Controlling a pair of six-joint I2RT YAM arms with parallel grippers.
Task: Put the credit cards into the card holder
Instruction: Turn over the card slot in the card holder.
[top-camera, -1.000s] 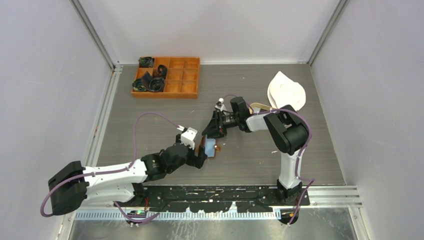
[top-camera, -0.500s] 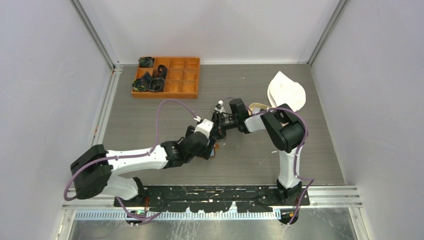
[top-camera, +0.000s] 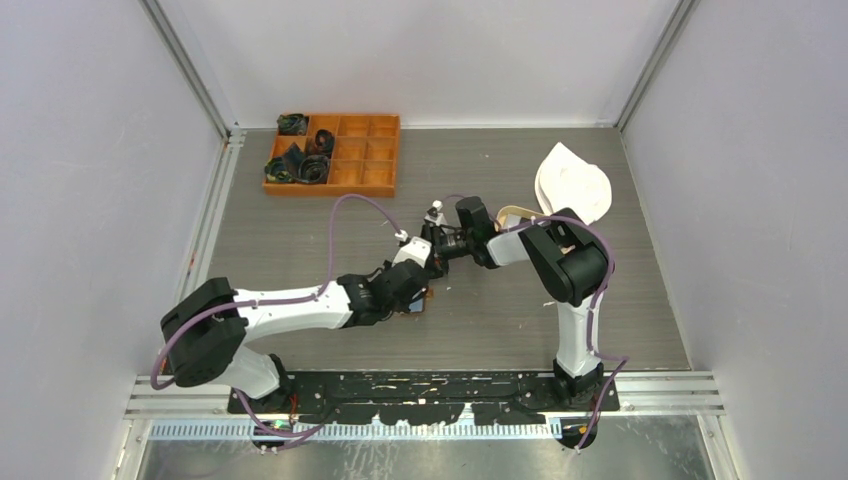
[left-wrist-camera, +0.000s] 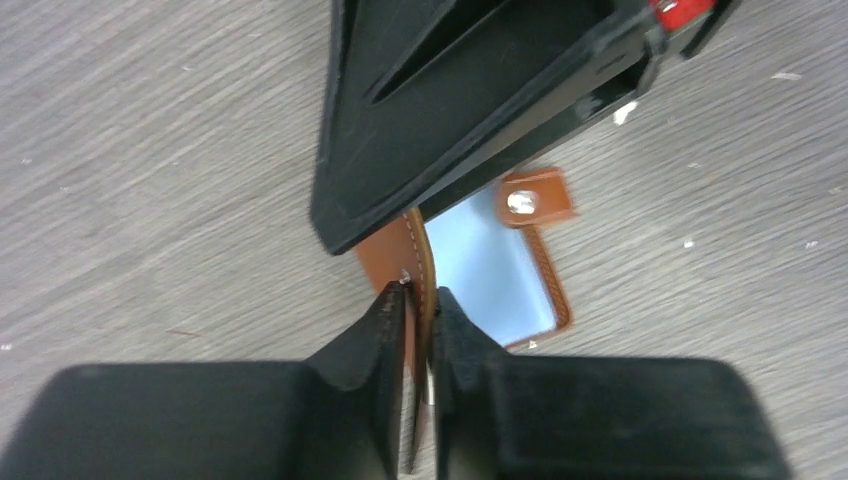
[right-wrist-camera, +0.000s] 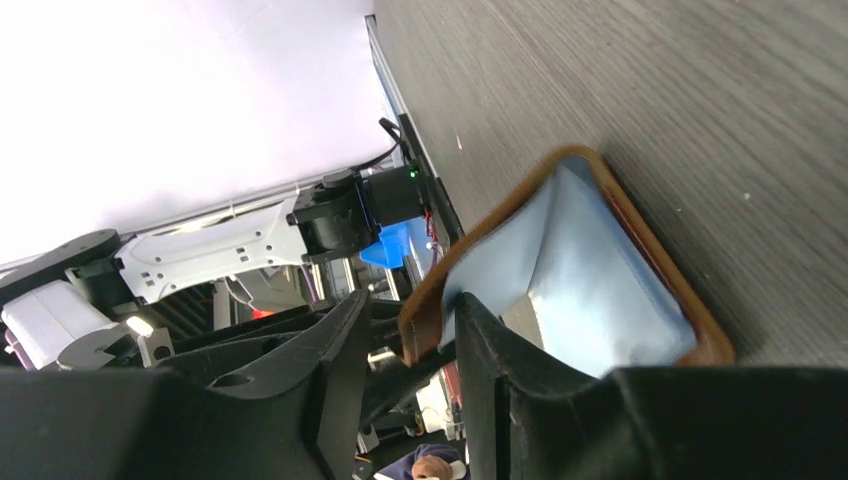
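The brown leather card holder (top-camera: 428, 296) lies open at mid-table, its pale blue inside (left-wrist-camera: 490, 275) facing up and a small studded tab (left-wrist-camera: 535, 198) at its far edge. My left gripper (left-wrist-camera: 420, 295) is shut on one raised brown flap (left-wrist-camera: 385, 255). My right gripper (right-wrist-camera: 412, 300) stands open astride the same raised flap, one finger inside against the blue face. In the top view both grippers (top-camera: 415, 298) (top-camera: 432, 262) meet over the holder and hide most of it. I cannot tell whether the blue face is lining or one of the credit cards.
An orange compartment box (top-camera: 333, 153) with dark coiled items stands at the back left. A white folded thing (top-camera: 572, 182) lies at the back right, with a tan rim (top-camera: 515, 212) beside it. Walls close in on three sides.
My left arm moved a little at the card holder, and its gripper closed from wide open onto the flap. The right arm shifted only slightly.
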